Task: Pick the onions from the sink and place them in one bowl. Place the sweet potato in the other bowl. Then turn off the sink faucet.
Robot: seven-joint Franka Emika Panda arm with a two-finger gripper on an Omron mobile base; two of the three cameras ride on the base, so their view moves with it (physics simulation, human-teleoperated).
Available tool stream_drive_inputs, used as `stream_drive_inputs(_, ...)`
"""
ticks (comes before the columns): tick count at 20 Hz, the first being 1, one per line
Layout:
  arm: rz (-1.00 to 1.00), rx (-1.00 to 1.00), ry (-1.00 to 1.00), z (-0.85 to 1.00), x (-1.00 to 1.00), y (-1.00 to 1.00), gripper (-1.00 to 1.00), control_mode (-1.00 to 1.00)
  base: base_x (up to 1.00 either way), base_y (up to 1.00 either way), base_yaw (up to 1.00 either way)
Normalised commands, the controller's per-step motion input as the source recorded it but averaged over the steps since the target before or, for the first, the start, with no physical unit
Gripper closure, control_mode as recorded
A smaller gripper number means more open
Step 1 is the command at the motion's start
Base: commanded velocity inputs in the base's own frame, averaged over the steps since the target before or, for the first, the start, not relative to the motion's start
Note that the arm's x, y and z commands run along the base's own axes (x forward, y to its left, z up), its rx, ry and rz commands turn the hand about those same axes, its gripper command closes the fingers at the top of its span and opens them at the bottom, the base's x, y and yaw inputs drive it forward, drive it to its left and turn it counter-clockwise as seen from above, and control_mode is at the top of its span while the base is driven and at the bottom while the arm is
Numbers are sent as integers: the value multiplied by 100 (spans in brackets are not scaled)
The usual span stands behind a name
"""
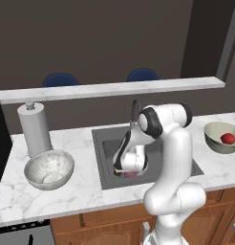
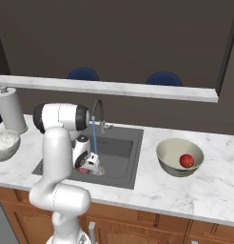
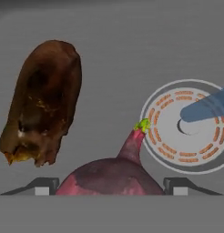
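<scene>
My gripper (image 3: 109, 186) is down in the sink (image 1: 104, 143), shut on the duller pinkish onion (image 3: 111, 175), with a fingertip against each of its sides. The gripper (image 1: 130, 170) and the onion (image 2: 84, 169) sit near the basin's front. The dark brown sweet potato (image 3: 45, 100) lies on the sink floor just beyond the onion, apart from it. The bright red onion (image 1: 228, 139) rests in the olive-beige bowl (image 1: 212, 129) on the right counter. The silvery grey bowl (image 1: 36, 165) stands on the left counter. Water streams from the sink faucet (image 2: 97, 107) onto the drain (image 3: 189, 127).
A paper towel roll (image 1: 34, 127) stands behind the grey bowl. A raised marble ledge (image 1: 110, 88) runs along the back of the counter, with two blue stools beyond it. My own arm hangs over the sink's right side.
</scene>
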Motion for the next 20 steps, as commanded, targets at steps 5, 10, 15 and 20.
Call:
stream_drive_inputs(5, 0, 0, -13, 54, 0, 0, 100, -100, 0, 0, 0)
stream_drive_inputs(10, 0, 0, -10, 70, 0, -6, 100, -100, 0, 0, 0)
stream_drive_inputs(15, 0, 0, -3, 78, 0, -21, 100, -100, 0, 0, 0)
stream_drive_inputs(20, 0, 0, 0, 86, -3, -23, 100, -100, 0, 0, 0)
